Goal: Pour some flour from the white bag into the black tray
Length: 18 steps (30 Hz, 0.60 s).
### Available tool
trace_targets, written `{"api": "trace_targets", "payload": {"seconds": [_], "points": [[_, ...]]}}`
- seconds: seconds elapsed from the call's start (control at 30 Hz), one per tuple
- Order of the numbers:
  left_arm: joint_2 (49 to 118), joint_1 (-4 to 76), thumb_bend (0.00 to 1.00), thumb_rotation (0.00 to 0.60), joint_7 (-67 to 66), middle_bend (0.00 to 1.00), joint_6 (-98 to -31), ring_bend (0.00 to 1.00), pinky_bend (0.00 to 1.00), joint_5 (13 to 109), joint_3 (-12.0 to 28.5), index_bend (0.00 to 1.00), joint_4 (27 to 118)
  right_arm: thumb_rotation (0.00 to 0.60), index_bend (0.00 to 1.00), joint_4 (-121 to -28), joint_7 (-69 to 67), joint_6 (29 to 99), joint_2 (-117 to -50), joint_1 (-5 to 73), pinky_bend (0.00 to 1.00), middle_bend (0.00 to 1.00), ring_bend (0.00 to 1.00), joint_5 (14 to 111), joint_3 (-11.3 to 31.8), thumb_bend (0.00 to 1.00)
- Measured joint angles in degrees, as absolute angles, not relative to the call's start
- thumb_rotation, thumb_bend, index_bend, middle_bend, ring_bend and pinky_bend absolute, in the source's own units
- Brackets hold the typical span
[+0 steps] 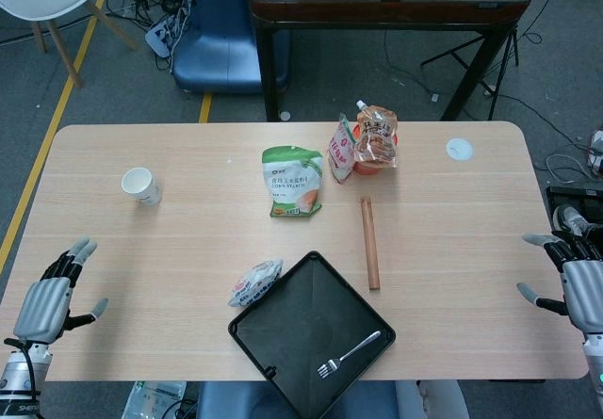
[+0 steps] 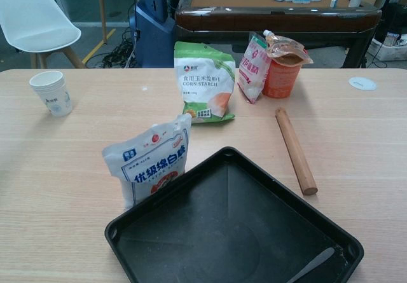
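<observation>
Wooden table (image 1: 188,249) carried the white bag (image 2: 151,162) upright, touching the black tray (image 2: 191,238); pouring not begun. Left robot hand (image 1: 52,297) and right robot hand (image 1: 575,273) rested empty, fingers spread. Next move, likely: grasp the bag.

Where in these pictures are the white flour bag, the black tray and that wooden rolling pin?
white bag (image 2: 152,162), chest view, on the middle of its printed front.
black tray (image 2: 178,197), chest view, on its raised left rim near the bag.
rolling pin (image 1: 370,243), head view, on the middle of its wooden shaft.
</observation>
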State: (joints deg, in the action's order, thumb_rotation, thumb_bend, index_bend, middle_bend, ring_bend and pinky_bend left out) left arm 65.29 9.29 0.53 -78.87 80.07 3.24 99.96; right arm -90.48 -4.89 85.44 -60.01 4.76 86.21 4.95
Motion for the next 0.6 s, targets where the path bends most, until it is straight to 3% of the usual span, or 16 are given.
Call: {"api": "trace_targets", "payload": {"seconds": [0.6], "points": [[65.72, 10.05, 0.27, 0.6, 4.87, 0.05, -77.8, 0.08, 0.13, 82.31, 3.15, 0.07, 98.95, 0.6, 0.28, -90.65, -4.71, 85.53, -59.91, 4.85, 0.2, 0.33, 0.19, 86.53, 4.85, 0.16]]}}
